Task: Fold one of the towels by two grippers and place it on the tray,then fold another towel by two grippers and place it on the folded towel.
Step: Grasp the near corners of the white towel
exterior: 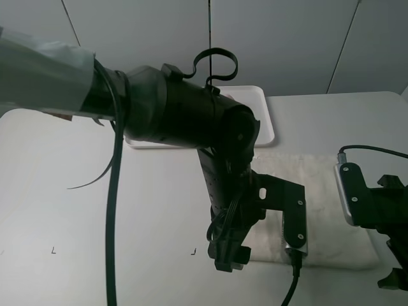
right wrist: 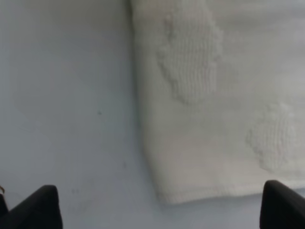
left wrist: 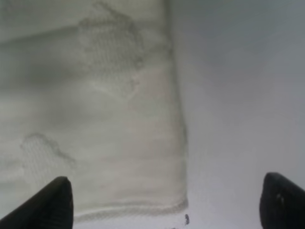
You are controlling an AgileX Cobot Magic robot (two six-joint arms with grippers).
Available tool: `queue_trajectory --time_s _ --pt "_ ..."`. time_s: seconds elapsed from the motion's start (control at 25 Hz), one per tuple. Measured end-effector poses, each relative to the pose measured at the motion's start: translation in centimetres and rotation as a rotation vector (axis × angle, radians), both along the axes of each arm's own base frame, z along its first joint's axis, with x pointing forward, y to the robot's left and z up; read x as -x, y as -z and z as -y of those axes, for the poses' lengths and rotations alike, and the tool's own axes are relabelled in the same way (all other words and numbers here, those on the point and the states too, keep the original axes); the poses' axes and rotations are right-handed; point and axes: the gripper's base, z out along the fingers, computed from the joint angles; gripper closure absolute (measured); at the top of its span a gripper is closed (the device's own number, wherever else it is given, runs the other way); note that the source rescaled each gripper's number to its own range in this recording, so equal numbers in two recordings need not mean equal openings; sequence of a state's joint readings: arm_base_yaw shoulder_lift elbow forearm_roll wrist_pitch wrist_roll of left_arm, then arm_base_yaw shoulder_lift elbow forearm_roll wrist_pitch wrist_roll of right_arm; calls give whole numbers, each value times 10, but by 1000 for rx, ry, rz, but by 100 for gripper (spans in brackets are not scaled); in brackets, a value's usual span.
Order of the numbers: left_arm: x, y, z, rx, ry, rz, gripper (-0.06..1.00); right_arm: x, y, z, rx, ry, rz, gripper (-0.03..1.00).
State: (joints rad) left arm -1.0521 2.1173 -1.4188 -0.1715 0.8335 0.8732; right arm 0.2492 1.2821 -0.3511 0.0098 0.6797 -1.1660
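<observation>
Exterior high shows the cream towel (exterior: pixel 319 191) lying unfolded off the tray (exterior: pixel 264 111), with the left gripper (left wrist: pixel 169 202) and right gripper (right wrist: pixel 159 205) spread-jawed above its corners.

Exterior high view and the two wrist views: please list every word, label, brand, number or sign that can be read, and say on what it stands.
No word, label, brand or number can be read in any view.
On the table: a small dark corner mark and another; these are angle signs, not letters.
On the table by the cream-white towel, left wrist view: one tiny dark speck, too blurred to read.
</observation>
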Motion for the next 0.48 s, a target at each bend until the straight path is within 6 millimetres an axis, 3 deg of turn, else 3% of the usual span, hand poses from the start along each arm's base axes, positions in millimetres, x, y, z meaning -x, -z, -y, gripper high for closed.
queue_trajectory --time_s 0.12,0.48 --pt "-1 0 -1 -14 -5 12 -6 5 5 2 7 -7 1 1" --pt "-1 7 -4 -60 -15 5 -6 3 6 2 7 -27 28 0"
